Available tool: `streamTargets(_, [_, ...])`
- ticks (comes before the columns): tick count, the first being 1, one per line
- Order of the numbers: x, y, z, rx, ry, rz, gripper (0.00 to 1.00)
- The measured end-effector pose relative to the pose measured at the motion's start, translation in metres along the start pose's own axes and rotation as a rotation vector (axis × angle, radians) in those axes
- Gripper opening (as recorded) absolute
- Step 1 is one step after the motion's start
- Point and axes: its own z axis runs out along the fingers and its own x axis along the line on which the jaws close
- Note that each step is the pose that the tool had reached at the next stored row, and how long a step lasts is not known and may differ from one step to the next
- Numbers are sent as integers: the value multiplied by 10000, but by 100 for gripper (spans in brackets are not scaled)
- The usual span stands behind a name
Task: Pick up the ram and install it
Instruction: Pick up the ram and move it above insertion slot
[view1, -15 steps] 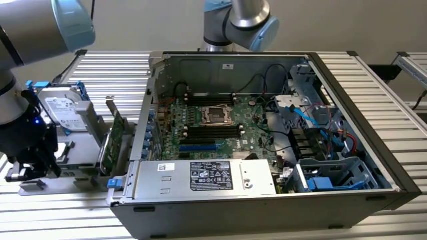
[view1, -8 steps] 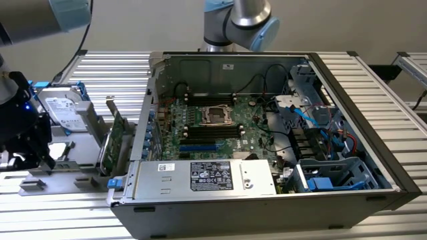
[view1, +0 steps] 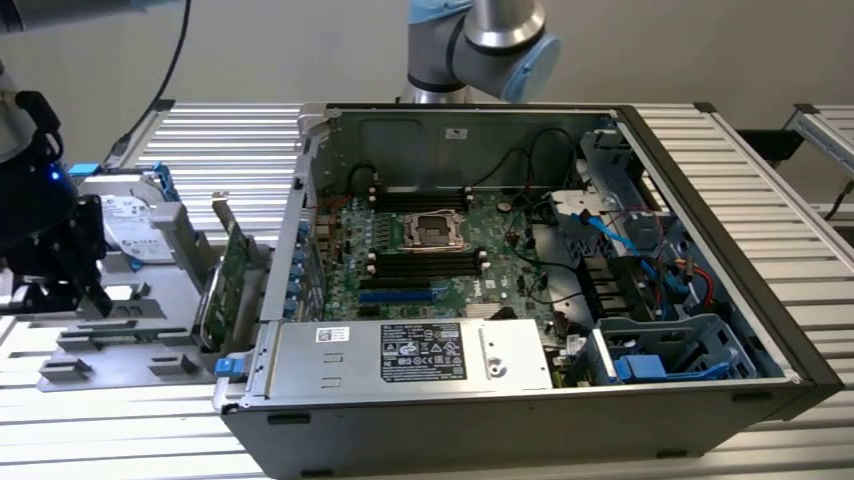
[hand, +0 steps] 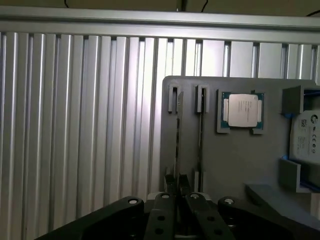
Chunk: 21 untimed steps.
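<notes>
Gripping ram (hand: 177, 135) | pincer (hand: 177, 184) raised above gray tray (hand: 235, 165) | exterior view's left

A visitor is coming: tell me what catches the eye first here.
The open computer case dominates the exterior view's middle, green motherboard exposed. At that view's left a grey tray holds a hard drive and an expansion card. The gripper holds the ram above that tray.

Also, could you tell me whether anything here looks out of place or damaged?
Nothing stands out. The ram is held above its gray holder slot, the processor sits square in its recess, and the open computer case lies flat on the table.
</notes>
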Motion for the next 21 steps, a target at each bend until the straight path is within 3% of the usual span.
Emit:
streamTargets(9, [12,-288,-422,-97,-5,-5,14])
streamTargets(21, [19,-747,-958,-249,-11,-10,14])
